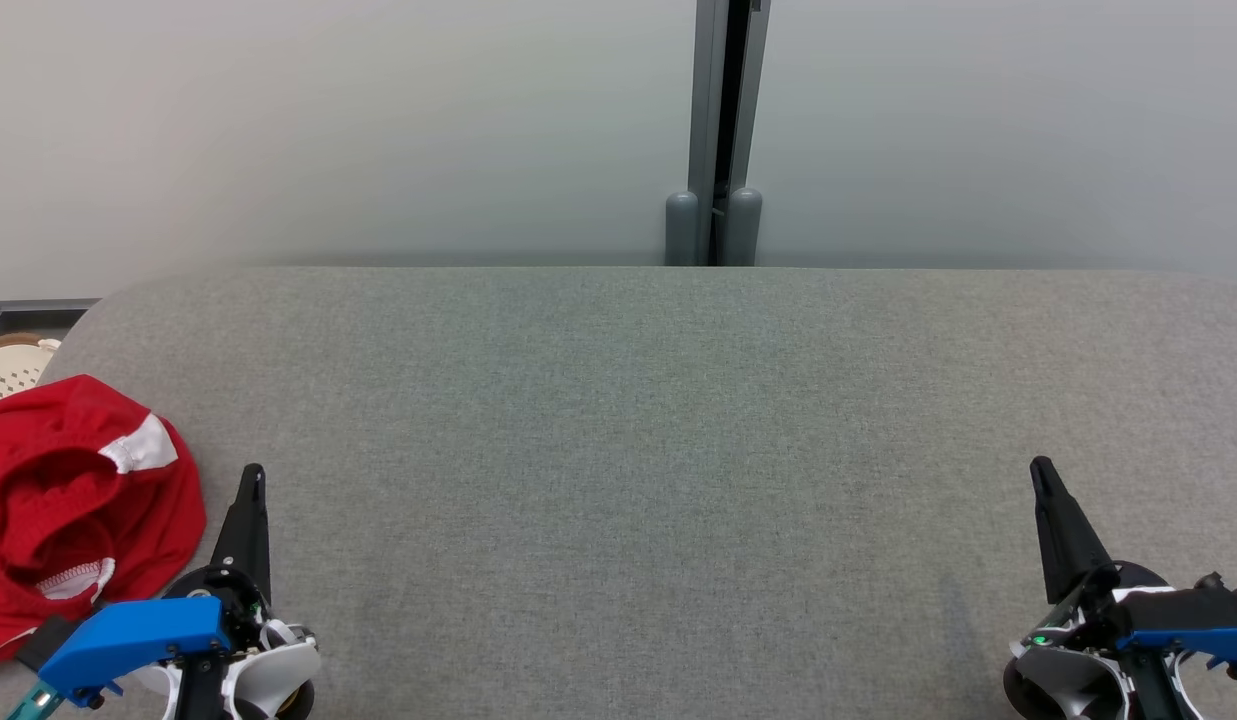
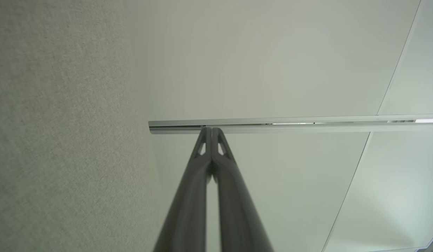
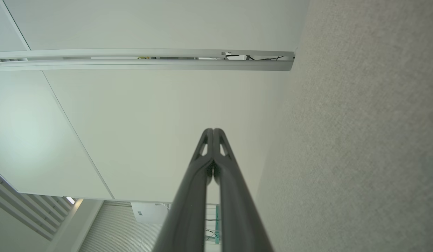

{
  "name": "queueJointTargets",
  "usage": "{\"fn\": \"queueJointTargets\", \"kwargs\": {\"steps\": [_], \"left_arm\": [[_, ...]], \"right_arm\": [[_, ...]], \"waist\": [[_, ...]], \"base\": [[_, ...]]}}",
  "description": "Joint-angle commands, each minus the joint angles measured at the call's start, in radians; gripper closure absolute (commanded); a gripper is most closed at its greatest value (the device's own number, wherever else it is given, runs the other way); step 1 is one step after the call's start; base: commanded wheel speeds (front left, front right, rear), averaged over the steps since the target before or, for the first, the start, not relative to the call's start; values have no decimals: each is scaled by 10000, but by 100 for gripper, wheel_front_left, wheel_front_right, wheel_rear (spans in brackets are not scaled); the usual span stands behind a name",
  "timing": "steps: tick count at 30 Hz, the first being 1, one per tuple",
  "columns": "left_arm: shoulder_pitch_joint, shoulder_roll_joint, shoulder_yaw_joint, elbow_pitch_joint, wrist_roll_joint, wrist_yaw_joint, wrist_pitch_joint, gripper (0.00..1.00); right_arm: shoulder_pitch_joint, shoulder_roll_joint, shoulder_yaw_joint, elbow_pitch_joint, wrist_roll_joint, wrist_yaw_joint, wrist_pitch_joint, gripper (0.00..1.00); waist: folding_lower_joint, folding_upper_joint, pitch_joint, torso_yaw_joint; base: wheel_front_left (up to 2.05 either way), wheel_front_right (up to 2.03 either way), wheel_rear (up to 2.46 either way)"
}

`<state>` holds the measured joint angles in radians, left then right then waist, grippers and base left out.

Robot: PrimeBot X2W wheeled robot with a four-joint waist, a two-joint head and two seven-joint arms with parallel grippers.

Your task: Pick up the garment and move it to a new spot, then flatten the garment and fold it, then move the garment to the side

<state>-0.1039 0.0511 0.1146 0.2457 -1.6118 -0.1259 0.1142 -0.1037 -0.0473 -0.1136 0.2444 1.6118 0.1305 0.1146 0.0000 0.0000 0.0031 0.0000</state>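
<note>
Garment [image 1: 78,500] lies crumpled just left of the closed, empty left gripper [image 1: 251,472]; right gripper [image 1: 1040,466], also closed, sits well apart.

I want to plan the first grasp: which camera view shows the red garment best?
The head view: the red garment lies crumpled at the left edge of the grey surface, beside the left end effector. Both wrist views face wall panels and that surface.

One garment [image 1: 68,500], two tools [image 1: 252,472] [image 1: 1040,466], one table [image 1: 678,400].
</note>
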Motion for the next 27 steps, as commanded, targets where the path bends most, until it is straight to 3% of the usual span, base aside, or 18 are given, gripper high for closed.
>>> {"fn": "queueJointTargets", "kwargs": {"steps": [1,24,25,27], "left_arm": [[-92,-18,13,-51,-26,-94,29,100],[-92,-18,13,-51,-26,-94,28,100],[0,0,0,0,0,0,0,0],[92,-10,-5,135,1,19,-16,0]], "right_arm": [[-86,-57,-16,-29,26,4,21,100],[-86,-57,-15,-29,26,4,21,100],[0,0,0,0,0,0,0,0],[84,28,12,125,-3,-2,-3,0]], "waist": [[0,0,0,0],[0,0,0,0],[0,0,0,0],[0,0,0,0]], "base": [[0,0,0],[0,0,0],[0,0,0],[0,0,0]]}}
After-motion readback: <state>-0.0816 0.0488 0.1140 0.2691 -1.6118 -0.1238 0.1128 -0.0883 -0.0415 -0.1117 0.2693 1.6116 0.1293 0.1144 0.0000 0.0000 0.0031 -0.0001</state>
